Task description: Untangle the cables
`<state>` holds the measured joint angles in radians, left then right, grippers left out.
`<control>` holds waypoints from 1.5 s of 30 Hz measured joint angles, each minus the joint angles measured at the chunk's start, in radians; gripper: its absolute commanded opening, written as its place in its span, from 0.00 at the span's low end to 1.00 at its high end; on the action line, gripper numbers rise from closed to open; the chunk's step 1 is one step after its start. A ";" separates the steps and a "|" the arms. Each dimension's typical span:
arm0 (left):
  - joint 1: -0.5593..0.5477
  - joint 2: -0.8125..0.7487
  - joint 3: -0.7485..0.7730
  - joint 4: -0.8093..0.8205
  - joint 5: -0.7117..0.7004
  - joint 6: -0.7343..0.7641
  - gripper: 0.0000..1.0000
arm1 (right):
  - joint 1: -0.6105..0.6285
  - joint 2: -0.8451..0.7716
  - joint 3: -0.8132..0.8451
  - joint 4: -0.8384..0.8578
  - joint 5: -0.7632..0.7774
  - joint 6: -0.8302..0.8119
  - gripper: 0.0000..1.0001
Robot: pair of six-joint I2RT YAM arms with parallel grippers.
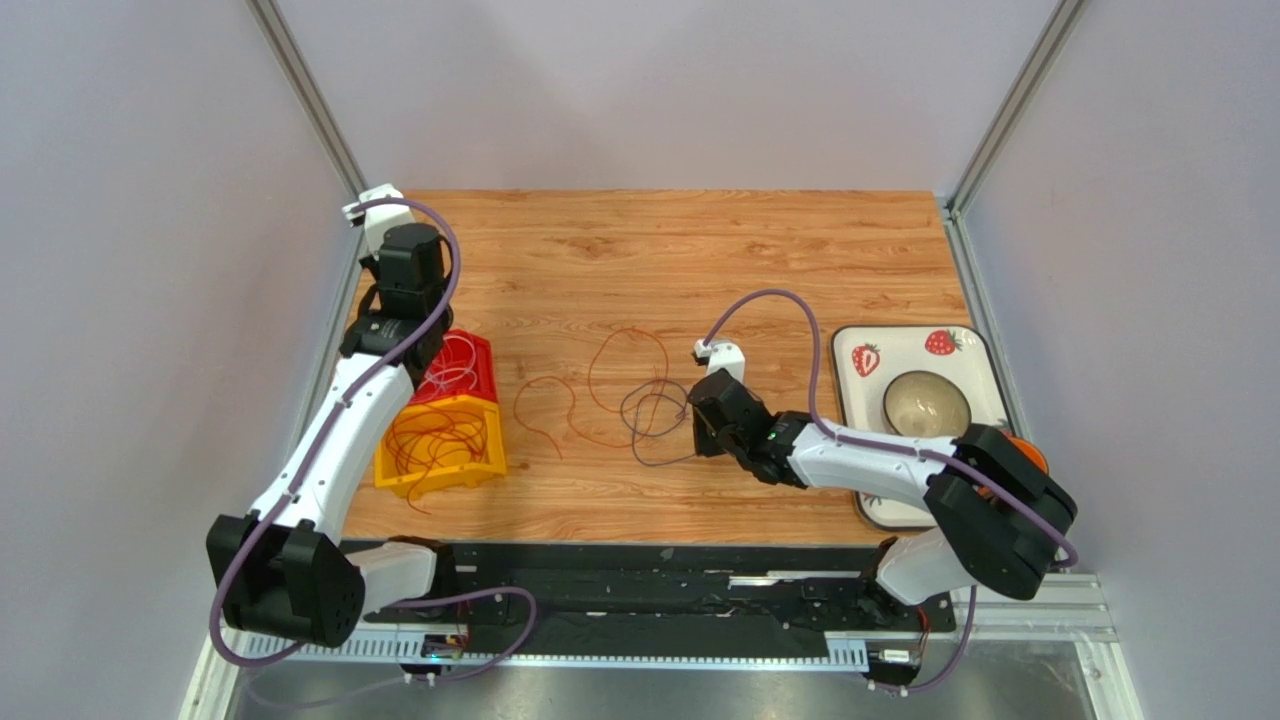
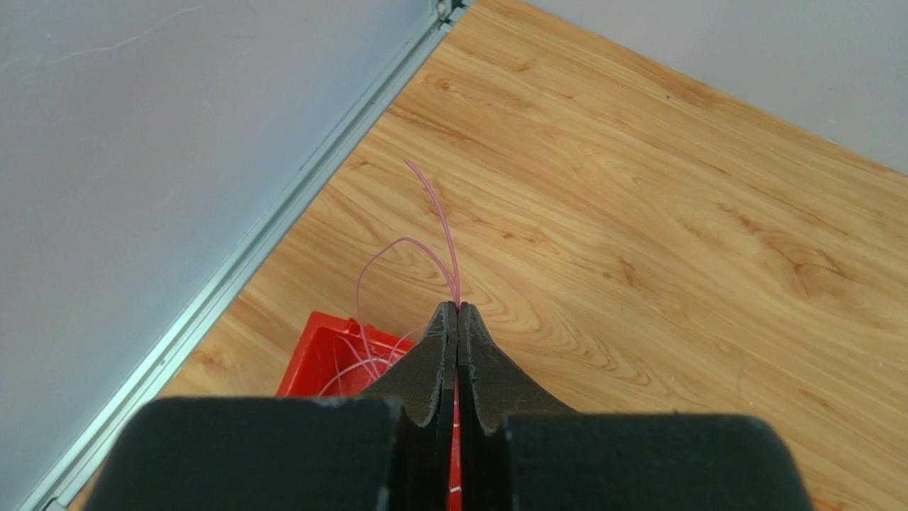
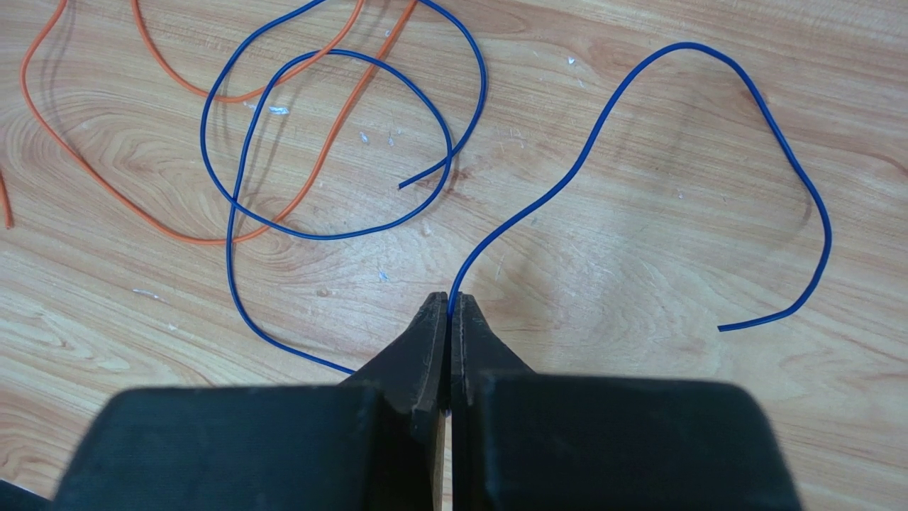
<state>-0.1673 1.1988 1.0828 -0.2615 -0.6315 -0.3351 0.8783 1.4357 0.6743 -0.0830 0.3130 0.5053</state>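
The cables are thin wires. My left gripper (image 1: 403,308) hangs over the red bin (image 1: 463,365) at the left edge; in the left wrist view it (image 2: 457,311) is shut on a pale pink wire (image 2: 432,213) that loops up from the red bin (image 2: 320,351). My right gripper (image 1: 702,435) is low over the middle of the table, shut (image 3: 449,303) on a blue wire (image 3: 577,158) that curls in loops across the wood. The blue wire looks dark in the top view (image 1: 654,413). An orange wire lies crossed with it, also in the right wrist view (image 3: 219,98).
A yellow bin (image 1: 394,477) holding several orange wires sits just in front of the red bin. A white strawberry-print tray (image 1: 902,342) with a bowl (image 1: 923,402) stands at the right edge. The orange wire (image 1: 549,405) in the tangle runs on to the left. Grey walls enclose the table.
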 measured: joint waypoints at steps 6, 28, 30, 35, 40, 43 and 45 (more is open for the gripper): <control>0.000 -0.001 -0.024 0.004 -0.068 -0.063 0.00 | 0.000 -0.014 -0.006 0.011 -0.002 -0.002 0.00; 0.001 -0.008 -0.218 -0.127 -0.118 -0.386 0.00 | 0.000 -0.051 -0.040 0.036 -0.018 -0.006 0.00; 0.001 0.025 -0.216 -0.132 -0.117 -0.399 0.00 | 0.000 -0.051 -0.040 0.036 -0.018 -0.006 0.00; 0.002 0.099 -0.208 -0.138 -0.118 -0.413 0.00 | 0.000 -0.052 -0.040 0.043 -0.018 -0.006 0.00; 0.030 0.179 -0.169 -0.140 -0.106 -0.422 0.00 | 0.000 -0.052 -0.040 0.053 -0.019 -0.006 0.00; 0.060 0.230 -0.100 -0.147 -0.100 -0.426 0.00 | 0.000 -0.052 -0.043 0.059 -0.019 -0.006 0.00; 0.077 0.248 -0.049 -0.148 -0.100 -0.424 0.00 | 0.000 -0.052 -0.048 0.059 -0.019 -0.006 0.00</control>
<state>-0.0906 1.4471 1.0340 -0.4091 -0.7311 -0.7593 0.8783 1.3838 0.6262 -0.0242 0.2939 0.4995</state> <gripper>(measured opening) 0.007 0.011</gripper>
